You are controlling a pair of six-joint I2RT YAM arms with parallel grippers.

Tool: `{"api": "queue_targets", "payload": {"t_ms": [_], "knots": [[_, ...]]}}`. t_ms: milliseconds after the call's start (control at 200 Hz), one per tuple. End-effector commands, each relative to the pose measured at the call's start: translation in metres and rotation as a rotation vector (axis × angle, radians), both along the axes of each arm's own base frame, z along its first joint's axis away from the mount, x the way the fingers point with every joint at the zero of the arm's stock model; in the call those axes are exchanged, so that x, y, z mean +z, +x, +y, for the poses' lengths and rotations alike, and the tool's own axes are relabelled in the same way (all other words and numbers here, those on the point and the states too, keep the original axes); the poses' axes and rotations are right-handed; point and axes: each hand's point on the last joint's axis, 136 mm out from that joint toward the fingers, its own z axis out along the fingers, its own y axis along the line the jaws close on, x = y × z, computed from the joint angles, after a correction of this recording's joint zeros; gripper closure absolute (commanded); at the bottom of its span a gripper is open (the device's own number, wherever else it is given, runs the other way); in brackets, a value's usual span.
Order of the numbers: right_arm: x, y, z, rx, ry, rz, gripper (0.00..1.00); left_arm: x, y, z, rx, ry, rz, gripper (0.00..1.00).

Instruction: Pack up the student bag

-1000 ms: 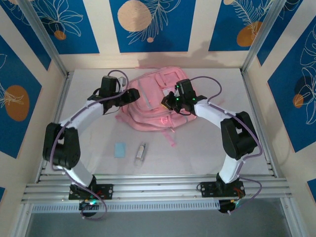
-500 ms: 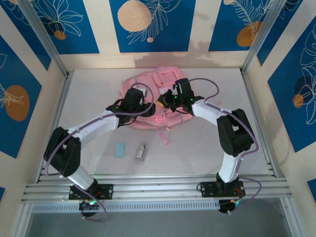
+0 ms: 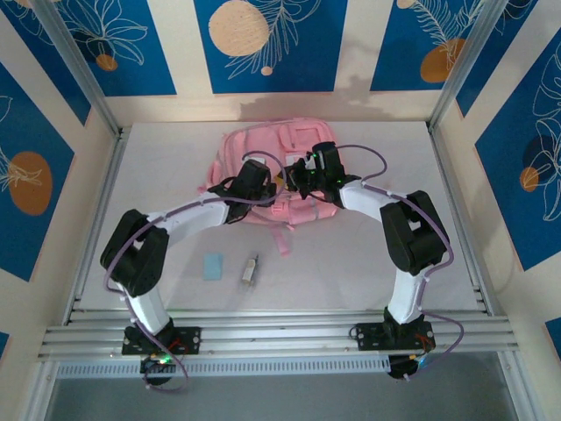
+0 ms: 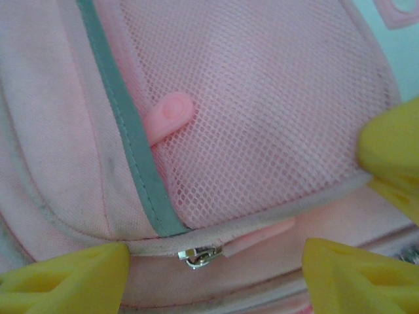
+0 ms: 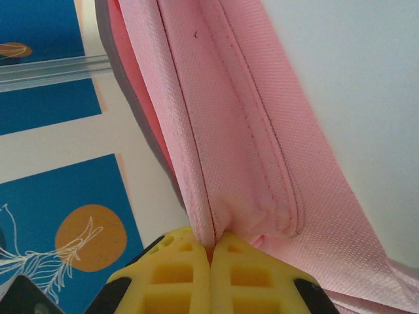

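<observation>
Nearest, rails: aluminium rails (image 3: 280,338) run along the near edge and carry both bases, the left arm (image 3: 188,215) on the left and the right arm (image 3: 390,206) on the right.
Tabletop: the white tabletop (image 3: 368,263) stretches from the rails to the back wall.
Loose items: a pale blue card (image 3: 213,266) lies flat just beside a small whitish object (image 3: 252,270) with dark parts; what it is cannot be told. Both sit between the arms, apart from the bag.
Strap: a pink strap (image 3: 282,241) trails from the bag's near edge toward the loose items.
Student bag: the student bag (image 3: 263,145) lies flat on the far half of the tabletop, roughly centred and close to the back wall, with both arms reaching onto it.
Left jaws: the left jaws stand wide over the bag's left front. The yellow pads (image 4: 65,278) sit well apart on either side of a metal zip slider (image 4: 196,255) and grip nothing. Whether they touch the fabric cannot be told.
Under the left jaws: a pink mesh pocket (image 4: 262,131), a grey-blue trim strip (image 4: 124,144) running down its edge, and a round pink pull tab (image 4: 171,114) lying against that trim.
Right jaws: the right jaws are closed tight over the bag's right of middle. The yellow fingers (image 5: 186,252) meet on a fold of the bag's pink fabric (image 5: 249,131), pinched beside a stitched seam.
Back wall: blue panels (image 3: 263,44) with orange discs and white leaf drawings.
</observation>
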Motion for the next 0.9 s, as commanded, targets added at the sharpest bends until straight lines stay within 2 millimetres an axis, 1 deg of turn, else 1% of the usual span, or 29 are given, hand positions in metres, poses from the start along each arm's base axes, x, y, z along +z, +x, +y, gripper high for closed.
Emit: {"api": "queue_targets", "payload": {"t_ms": [0,85,140,245,360,420,540,655,700,780,840,895], "knots": [[0.037,-0.018,0.022,0.133,0.143,-0.039,1.00,0.003,0.022,0.011,0.050,0.108,-0.088,0.29],[0.036,-0.017,0.018,0.127,0.145,-0.030,1.00,0.002,0.024,0.016,0.049,0.135,-0.090,0.28],[0.033,-0.014,0.014,0.117,0.144,-0.028,1.00,0.003,0.023,0.024,0.055,0.162,-0.080,0.28],[0.028,-0.010,0.004,0.101,0.123,-0.029,1.00,0.011,0.020,0.043,0.072,0.190,-0.063,0.28],[0.022,-0.007,-0.001,0.091,0.103,-0.027,1.00,0.023,0.012,0.056,0.069,0.184,-0.048,0.28],[0.020,-0.006,-0.002,0.091,0.093,-0.029,1.00,0.027,0.007,0.057,0.049,0.152,-0.031,0.27],[0.015,-0.004,-0.004,0.088,0.064,-0.029,1.00,0.031,-0.004,0.047,-0.005,0.075,0.012,0.28],[0.011,-0.003,-0.009,0.078,0.011,-0.045,1.00,0.030,-0.008,0.051,0.015,0.058,0.042,0.28],[0.009,-0.003,-0.011,0.073,-0.019,-0.052,0.93,0.031,-0.009,0.053,0.024,0.041,0.047,0.28],[0.006,-0.002,-0.012,0.071,-0.063,-0.061,0.74,0.034,-0.010,0.050,0.020,-0.021,0.051,0.28],[0.005,0.001,-0.012,0.065,-0.092,-0.067,0.65,0.036,-0.012,0.041,-0.013,-0.078,0.054,0.28],[0.001,0.003,-0.013,0.056,-0.116,-0.062,0.59,0.036,-0.014,0.028,-0.057,-0.139,0.062,0.28]]}}
